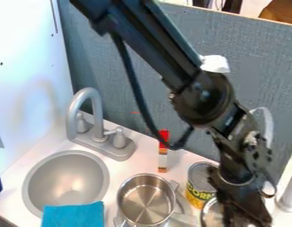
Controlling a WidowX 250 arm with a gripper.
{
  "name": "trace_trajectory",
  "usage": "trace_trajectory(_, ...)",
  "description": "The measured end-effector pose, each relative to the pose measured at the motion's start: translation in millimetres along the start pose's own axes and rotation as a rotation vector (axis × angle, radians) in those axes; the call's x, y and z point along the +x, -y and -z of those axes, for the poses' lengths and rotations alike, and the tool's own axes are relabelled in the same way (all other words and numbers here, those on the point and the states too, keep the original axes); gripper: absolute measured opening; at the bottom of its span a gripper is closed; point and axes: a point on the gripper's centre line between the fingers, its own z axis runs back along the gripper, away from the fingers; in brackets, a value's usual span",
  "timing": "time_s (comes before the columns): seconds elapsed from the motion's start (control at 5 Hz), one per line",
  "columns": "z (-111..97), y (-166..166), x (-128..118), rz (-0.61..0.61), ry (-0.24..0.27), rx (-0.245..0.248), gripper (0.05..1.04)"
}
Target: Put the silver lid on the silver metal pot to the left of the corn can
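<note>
On the white counter (pixel 142 163), a yellow can (pixel 197 195) stands near the black arm (pixel 235 167).

The tin can (pixel 199 191) bears the word "CORN" on its label. The letters are capitals, set above a yellow part of the label.

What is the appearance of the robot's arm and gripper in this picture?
The arm is black, with a long straight link and a bulky, rounded joint. A black cable loops beneath it. The gripper is also black, with an uneven, angular outline.
</note>
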Motion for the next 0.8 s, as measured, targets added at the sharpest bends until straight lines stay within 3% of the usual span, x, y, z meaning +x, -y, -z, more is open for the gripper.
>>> trace_trajectory(0.4,-4,-57,-32,-0.074,-0.03,0.048,0.318)
trace_trajectory(0.8,-6,-94,-41,-0.11,-0.013,0.096,0.318)
